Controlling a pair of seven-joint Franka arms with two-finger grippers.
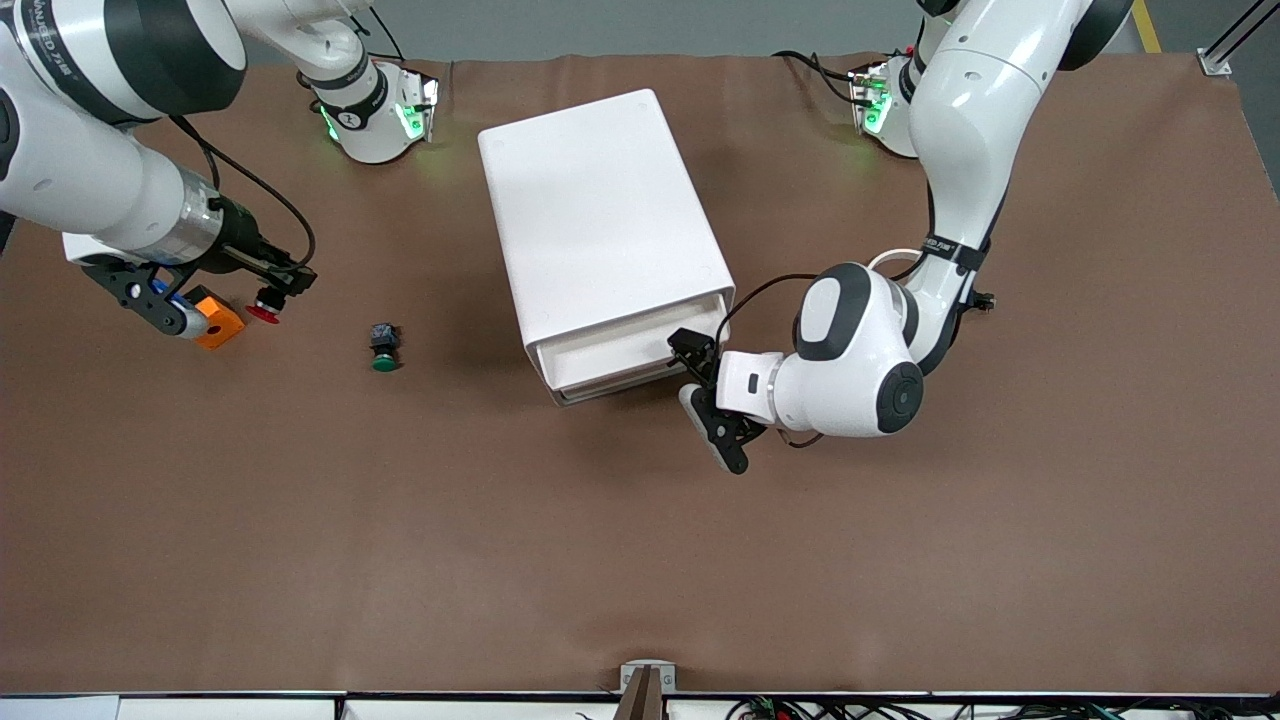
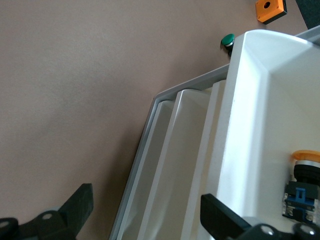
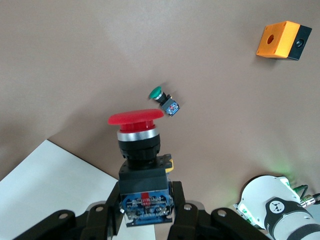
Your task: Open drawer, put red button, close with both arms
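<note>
Red button [image 3: 136, 118] in raised right gripper [image 3: 145, 207]

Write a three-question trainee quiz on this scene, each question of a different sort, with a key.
1. True or false: the right gripper is shut on the red button.
2. Which sits nearer the white drawer unit: A) the green button, B) the orange box?
3. Fill in: the left gripper is at the drawer front with its fingers ____.

Key: 1 true; 2 A; 3 open.
</note>
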